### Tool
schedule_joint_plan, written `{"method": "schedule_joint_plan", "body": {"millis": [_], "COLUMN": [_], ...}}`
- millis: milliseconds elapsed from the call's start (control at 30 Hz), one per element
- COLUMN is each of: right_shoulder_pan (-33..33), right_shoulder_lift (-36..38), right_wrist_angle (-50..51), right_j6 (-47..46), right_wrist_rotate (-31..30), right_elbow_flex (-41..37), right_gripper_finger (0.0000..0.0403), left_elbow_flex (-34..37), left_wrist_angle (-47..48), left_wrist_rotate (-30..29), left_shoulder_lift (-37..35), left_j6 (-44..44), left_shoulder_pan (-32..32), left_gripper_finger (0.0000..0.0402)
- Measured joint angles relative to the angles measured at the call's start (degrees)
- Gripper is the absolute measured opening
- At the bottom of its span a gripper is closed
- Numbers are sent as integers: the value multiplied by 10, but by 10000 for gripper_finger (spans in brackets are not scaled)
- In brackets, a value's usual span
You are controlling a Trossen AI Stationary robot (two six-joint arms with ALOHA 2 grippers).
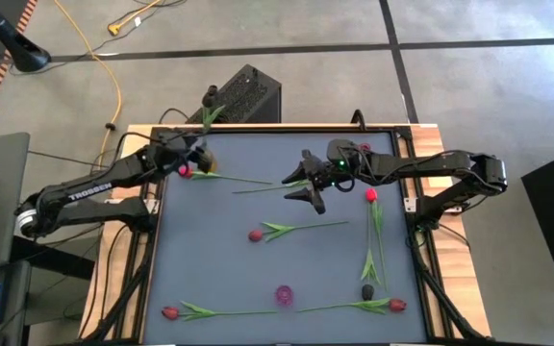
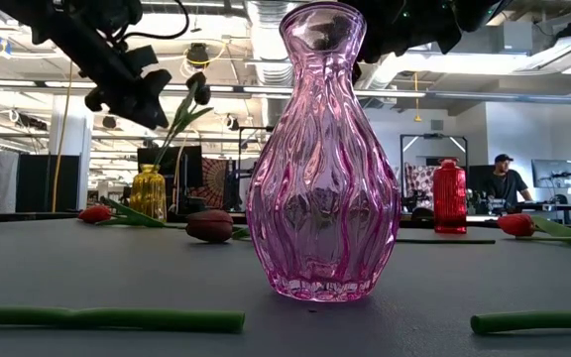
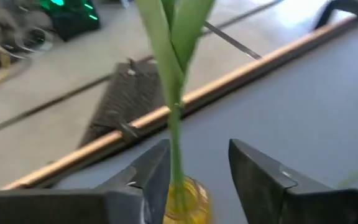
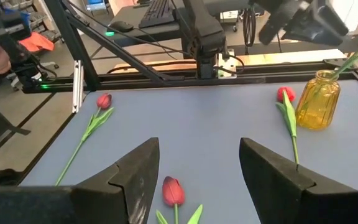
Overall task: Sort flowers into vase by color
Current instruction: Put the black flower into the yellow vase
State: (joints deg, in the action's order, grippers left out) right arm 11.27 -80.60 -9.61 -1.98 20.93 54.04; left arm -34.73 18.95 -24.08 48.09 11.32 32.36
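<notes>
Glass vases: three — pink [image 2: 323, 159], yellow [image 4: 317, 99], red [image 2: 449, 196] | loose tulips: seven [image 1: 296, 229] | left gripper [image 3: 194, 180] spread around stem [image 3: 176, 124] | right gripper [image 4: 197, 177] spread — empty

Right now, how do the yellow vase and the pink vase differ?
The yellow vase stands at the table's far left corner with a green stem in it; the pink vase stands near the front edge and looks empty. The left pincer straddles the yellow vase's stem; nothing nears the pink vase. Both are upright glass.

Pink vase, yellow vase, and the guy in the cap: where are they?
Pink vase [image 2: 323, 169]: low view, on its ribbed belly.
Yellow vase [image 4: 317, 102]: right wrist view, on its glass body.
Person [image 2: 505, 182]: low view, on the torso, far behind the table.
</notes>
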Motion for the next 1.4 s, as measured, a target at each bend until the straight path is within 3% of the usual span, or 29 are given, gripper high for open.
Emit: {"method": "schedule_joint_plan", "body": {"millis": [433,567,900,1400], "right_shoulder_pan": [-13,-32,-92,-233], "right_shoulder_lift": [0,0,0,0], "right_wrist_angle": [-1,0,2,52], "right_j6": [-52,-53,-84,-78], "right_wrist_rotate": [0,0,-9,-126], "right_elbow_flex": [0,0,0,0], "right_gripper_finger": [249,249,249,249], "left_elbow_flex": [-61,-61,-61,-61], "left_wrist_angle": [89,93,95,99], "left_wrist_rotate": [234,266,256,125], "left_shoulder_lift": [-7,-7,-7,-1], "left_j6": [36,40,80,162], "left_shoulder_pan": [-15,-43,-156,-383], "left_gripper_finger": [174,174,174,173]}}
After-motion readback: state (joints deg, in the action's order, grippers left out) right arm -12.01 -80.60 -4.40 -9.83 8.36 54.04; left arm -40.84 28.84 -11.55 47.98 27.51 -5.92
